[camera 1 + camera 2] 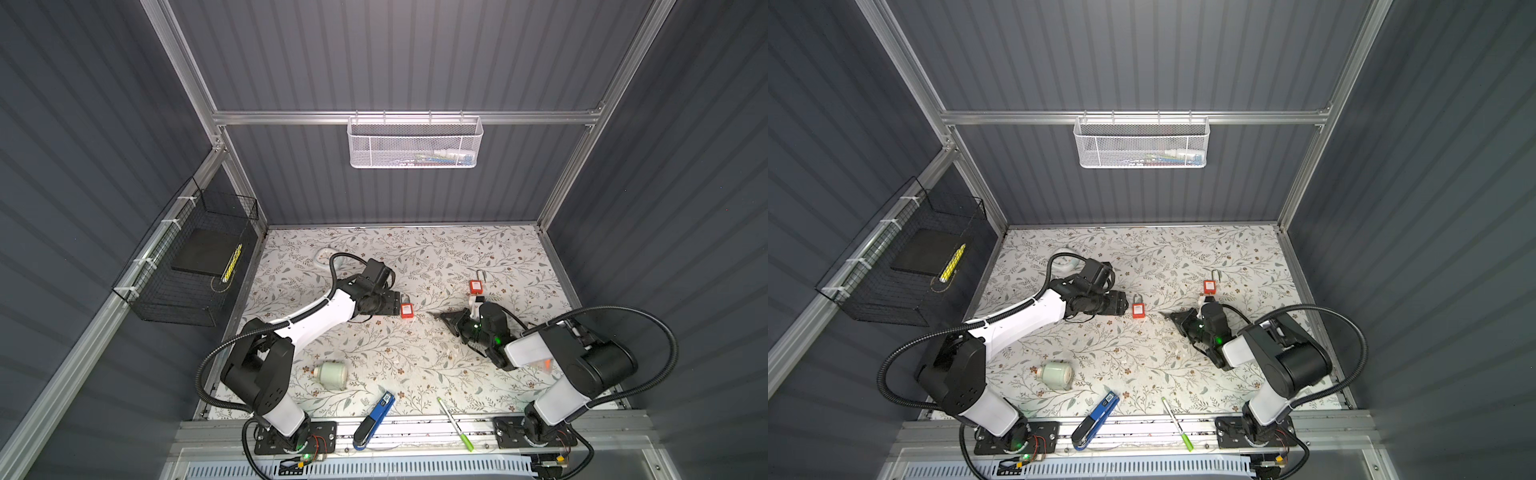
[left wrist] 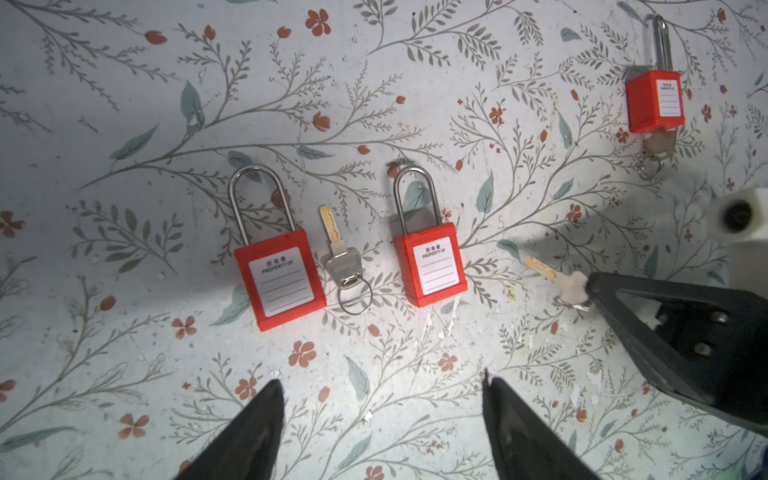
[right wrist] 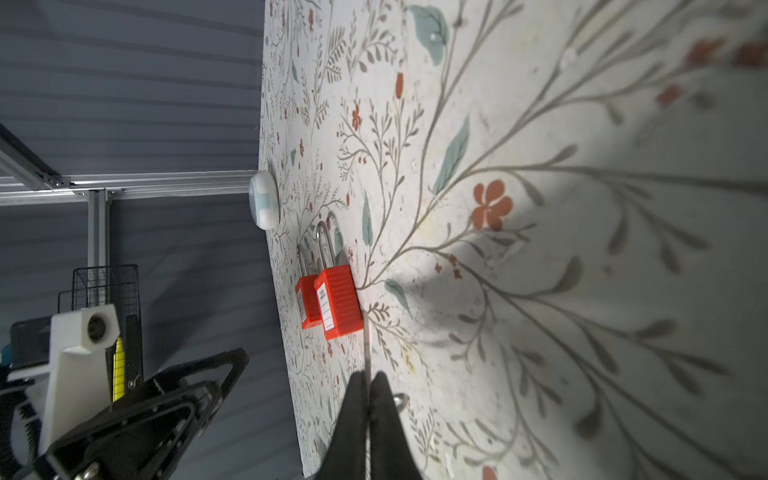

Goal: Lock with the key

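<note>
Stretched low over the middle of the bench (image 1: 436, 253) with left gripper (image 2: 380, 380) spread wide, just short of padlock (image 2: 430, 266). Pinching key (image 2: 556, 277) in closed right gripper (image 3: 368, 377), blade aimed at that padlock from the right-edge side. From above, key barely made out; second padlock (image 2: 280, 282) hidden beneath left gripper

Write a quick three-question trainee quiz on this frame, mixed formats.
1. True or false: the right claw is shut on a key.
2. How many red padlocks show in the left wrist view?
3. The loose key lies: A) between two padlocks; B) inserted in a padlock; C) on top of a padlock.
Key: 1 true; 2 three; 3 A.
</note>
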`<state>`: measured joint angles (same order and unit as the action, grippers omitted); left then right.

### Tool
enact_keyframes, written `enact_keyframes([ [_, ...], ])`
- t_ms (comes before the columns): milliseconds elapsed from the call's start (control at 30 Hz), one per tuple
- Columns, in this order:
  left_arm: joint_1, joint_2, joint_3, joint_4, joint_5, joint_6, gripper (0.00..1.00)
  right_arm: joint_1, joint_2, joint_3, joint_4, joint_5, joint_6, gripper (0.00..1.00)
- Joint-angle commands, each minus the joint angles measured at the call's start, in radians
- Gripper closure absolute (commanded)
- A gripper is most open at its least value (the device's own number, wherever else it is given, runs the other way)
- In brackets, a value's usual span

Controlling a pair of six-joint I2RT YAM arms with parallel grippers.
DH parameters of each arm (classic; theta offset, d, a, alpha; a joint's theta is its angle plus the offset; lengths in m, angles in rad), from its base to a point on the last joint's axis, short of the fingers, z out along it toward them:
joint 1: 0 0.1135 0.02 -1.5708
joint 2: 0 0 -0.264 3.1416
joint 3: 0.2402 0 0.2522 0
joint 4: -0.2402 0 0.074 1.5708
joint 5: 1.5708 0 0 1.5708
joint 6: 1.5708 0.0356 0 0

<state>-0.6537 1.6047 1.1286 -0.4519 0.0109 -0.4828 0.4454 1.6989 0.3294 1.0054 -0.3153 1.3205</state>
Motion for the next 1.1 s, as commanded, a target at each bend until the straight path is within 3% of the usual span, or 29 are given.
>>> enact_keyframes([
  [0, 0.0, -0.037, -0.021, -0.021, 0.017, -0.003, 0.22, 0.035, 0.076, 0.033, 0.212, 0.084, 0.08, 1.0],
  [233, 0.011, -0.061, -0.034, -0.035, 0.009, 0.004, 0.22, 0.089, 0.106, 0.069, 0.125, 0.17, 0.046, 1.0],
  [433, 0.014, -0.074, -0.029, -0.057, 0.011, 0.007, 0.22, 0.101, 0.157, 0.106, 0.132, 0.196, 0.082, 1.0],
  [633, 0.014, -0.072, -0.036, -0.06, 0.019, 0.006, 0.22, 0.108, 0.148, 0.15, -0.014, 0.209, 0.067, 1.0],
  [867, 0.014, -0.076, -0.012, -0.081, 0.022, 0.01, 0.22, 0.111, 0.148, 0.143, -0.059, 0.217, 0.089, 1.0],
  [1067, 0.014, -0.077, -0.022, -0.086, 0.02, 0.011, 0.22, 0.113, 0.125, 0.129, -0.061, 0.23, 0.087, 0.63],
])
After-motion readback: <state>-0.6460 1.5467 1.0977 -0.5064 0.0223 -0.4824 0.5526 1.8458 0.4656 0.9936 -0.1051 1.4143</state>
